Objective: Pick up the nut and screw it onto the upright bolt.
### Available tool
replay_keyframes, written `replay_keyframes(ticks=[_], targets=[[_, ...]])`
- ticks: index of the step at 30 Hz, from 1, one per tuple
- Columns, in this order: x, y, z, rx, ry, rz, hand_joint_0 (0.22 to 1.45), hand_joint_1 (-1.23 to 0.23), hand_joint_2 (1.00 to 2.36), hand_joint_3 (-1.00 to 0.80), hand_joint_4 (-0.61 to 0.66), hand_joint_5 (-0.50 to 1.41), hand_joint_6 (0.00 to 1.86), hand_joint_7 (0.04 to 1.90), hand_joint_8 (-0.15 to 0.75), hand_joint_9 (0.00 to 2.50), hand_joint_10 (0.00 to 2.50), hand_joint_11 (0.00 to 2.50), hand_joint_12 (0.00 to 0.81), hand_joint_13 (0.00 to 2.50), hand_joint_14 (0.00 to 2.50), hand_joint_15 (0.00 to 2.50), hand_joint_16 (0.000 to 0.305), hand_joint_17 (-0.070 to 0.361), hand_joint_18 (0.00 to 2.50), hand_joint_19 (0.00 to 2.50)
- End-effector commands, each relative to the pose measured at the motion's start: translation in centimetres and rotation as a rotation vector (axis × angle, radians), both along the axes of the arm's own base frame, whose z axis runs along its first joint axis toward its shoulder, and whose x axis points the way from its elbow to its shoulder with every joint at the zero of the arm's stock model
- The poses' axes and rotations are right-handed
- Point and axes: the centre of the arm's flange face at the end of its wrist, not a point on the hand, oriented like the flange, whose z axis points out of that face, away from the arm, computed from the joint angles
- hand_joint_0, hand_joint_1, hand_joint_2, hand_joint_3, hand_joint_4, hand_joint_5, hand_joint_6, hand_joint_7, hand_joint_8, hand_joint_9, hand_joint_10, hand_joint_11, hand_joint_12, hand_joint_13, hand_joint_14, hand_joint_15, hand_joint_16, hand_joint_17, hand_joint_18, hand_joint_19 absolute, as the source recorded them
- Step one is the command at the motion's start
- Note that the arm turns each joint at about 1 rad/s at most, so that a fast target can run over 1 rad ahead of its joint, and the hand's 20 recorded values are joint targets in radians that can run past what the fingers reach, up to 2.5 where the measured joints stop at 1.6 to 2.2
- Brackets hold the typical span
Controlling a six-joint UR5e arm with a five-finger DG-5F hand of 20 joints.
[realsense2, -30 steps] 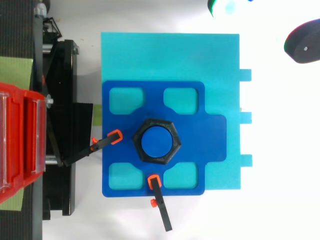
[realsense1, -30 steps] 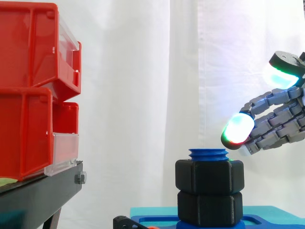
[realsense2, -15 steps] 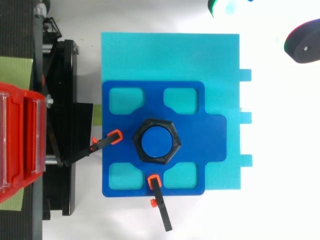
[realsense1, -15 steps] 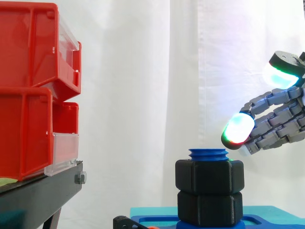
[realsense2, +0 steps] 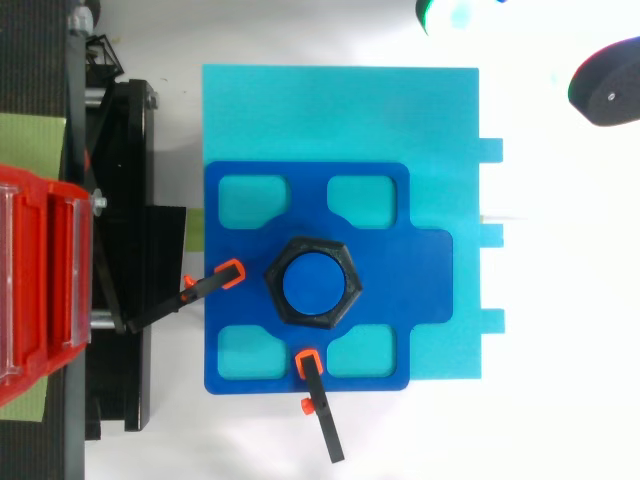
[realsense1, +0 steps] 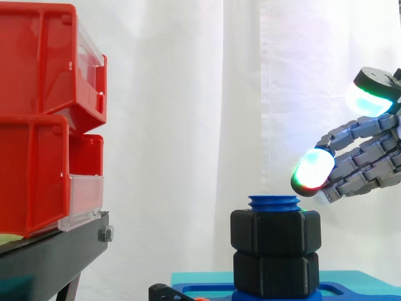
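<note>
Hand hovers beside upright bolt carrying nut.

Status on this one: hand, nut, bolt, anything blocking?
Hand open, empty, off to the side above the bolt. Upper nut on bolt, stacked on lower nut, blue tip showing. Nothing between hand and bolt.

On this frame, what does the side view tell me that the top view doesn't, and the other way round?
Side view: the upper nut sits stacked on a lower nut, the thread of the blue bolt pokes out above them, and the open hand hangs higher than the bolt, to its right, touching nothing. Top view: the nut's hexagon outline, four cut-outs in the dark blue plate, two orange-tipped clamps reaching onto it. Both: nut on bolt, red bins, cyan base.
</note>
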Motion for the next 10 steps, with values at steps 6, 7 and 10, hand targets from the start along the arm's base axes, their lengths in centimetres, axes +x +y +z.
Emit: replay_keyframes(ticks=[6, 7, 10], targets=[[0.00, 0.00, 0.00, 0.000, 0.000, 0.000, 0.47, -0.34, 1.00, -0.50, 0.05, -0.26, 0.50, 0.74, 0.145, 0.00, 0.00, 0.00, 0.317, 0.00, 0.00, 0.00, 0.048, 0.109, 0.00, 0.00], [0.00, 0.00, 0.00, 0.000, 0.000, 0.000, 0.47, -0.34, 1.00, -0.50, 0.04, -0.26, 0.50, 0.72, 0.148, 0.00, 0.00, 0.00, 0.317, 0.00, 0.00, 0.00, 0.049, 0.110, 0.00, 0.00], [0.00, 0.00, 0.00, 0.000, 0.000, 0.000, 0.47, -0.34, 1.00, -0.50, 0.04, -0.26, 0.50, 0.75, 0.144, 0.00, 0.00, 0.00, 0.315, 0.00, 0.00, 0.00, 0.048, 0.109, 0.00, 0.00]])
